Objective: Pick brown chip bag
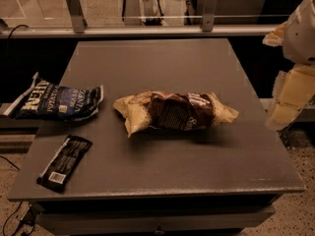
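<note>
Brown chip bag (174, 111) lay mid-table (197, 63). Gripper (288, 100) hung off the right edge, well apart from it; it was fully open and held nothing. Risk: crinkled, slack pkg could slip from a shallow pinch, esp. at the loose tan ends.

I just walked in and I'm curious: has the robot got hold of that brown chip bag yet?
Nothing looks done yet: the brown chip bag lies untouched near the middle of the table. In hand: the gripper hangs beyond the table's right edge, apart from the bag. Left to do: reach over, grip the bag and lift it, leaving the dark blue chip bag and the black wrapper alone.
</note>
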